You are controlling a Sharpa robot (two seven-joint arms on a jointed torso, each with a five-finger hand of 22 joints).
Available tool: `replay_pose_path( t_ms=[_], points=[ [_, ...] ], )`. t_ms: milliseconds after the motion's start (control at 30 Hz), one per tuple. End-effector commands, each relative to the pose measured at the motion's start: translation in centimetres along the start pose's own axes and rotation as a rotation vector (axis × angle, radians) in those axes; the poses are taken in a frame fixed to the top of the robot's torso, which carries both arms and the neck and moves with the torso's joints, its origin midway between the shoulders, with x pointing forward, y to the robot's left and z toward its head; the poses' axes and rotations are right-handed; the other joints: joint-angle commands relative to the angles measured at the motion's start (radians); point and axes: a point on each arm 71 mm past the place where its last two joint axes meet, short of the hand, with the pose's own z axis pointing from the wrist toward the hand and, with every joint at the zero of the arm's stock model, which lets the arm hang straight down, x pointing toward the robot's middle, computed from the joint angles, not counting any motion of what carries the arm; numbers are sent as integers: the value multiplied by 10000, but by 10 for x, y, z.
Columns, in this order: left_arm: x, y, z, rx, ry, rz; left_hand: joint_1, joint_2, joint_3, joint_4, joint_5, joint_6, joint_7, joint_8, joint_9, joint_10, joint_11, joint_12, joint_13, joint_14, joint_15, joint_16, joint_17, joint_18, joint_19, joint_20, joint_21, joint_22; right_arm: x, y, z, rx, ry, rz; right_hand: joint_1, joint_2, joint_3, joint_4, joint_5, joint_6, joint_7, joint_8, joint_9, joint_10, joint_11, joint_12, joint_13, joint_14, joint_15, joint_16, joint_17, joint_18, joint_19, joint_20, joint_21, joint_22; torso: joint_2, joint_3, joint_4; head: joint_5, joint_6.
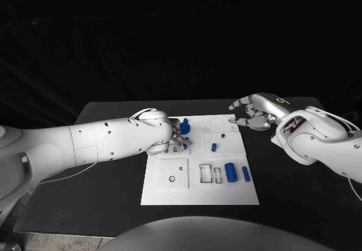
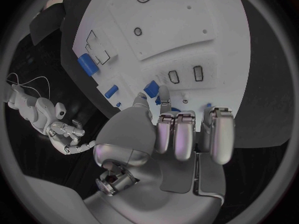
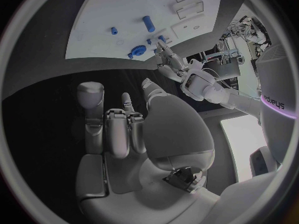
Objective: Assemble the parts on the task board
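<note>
Left robot hand [image 1: 175,137] pinches a blue part [image 1: 184,127] on the task board [image 1: 200,197]; right robot hand [image 1: 252,116] curled, holding nothing. Several more blue parts.

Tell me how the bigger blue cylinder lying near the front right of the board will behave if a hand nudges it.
The bigger blue cylinder lies on its side on the task board, so a sideways nudge would probably roll it toward the slimmer blue piece beside it. It looks like a rigid, smooth part, likely light and possibly slippery between the fingers. Pushed along its length, it should slide rather than roll.
</note>
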Motion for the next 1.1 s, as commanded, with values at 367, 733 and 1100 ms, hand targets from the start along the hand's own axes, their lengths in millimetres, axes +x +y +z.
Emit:
replay_pose_path(
  t_ms=[367, 733, 1100],
  points=[
    [2, -4, 3, 52, 348, -9, 283, -57, 299, -119, 420, 150, -1, -327, 121, 1065, -71, 22, 2616, 1053, -75, 24, 2635, 17, 130, -84, -96, 1814, 2, -2, 0, 81, 135, -15, -13, 118, 46, 15, 46, 69, -6, 46, -18, 980, 80, -34, 2546, 700, 48, 8, 691, -160, 23, 20, -73, -7, -11, 6, 1, -12, 1],
    [3, -2, 6, -89, 541, 87, 517, -147, 556, -288, 718, 211, -29, -571, 244, 1065, -91, 22, 2616, 1053, -89, 24, 2635, 21, 121, -94, -115, 1812, 4, -3, 0, 71, 199, -2, 3, 134, 55, 7, 68, 75, 4, 46, -27, 967, 87, -47, 2530, 700, 53, 8, 689, -154, 13, 23, -117, -24, -18, 7, 5, -40, 1],
    [4, -1, 7, -106, 603, 61, 1097, -396, 1345, -736, 1237, 294, -93, -997, 420, 1065, -148, 22, 2616, 1053, -143, 24, 2635, 30, 99, -147, -150, 1805, 5, -4, 0, 102, 236, 17, 4, 127, 51, 4, 80, 79, 7, 46, -32, 965, 90, -50, 2527, 699, 56, 6, 685, -152, 8, 24, -136, -31, -20, 4, 4, -50, 1]
  ],
)
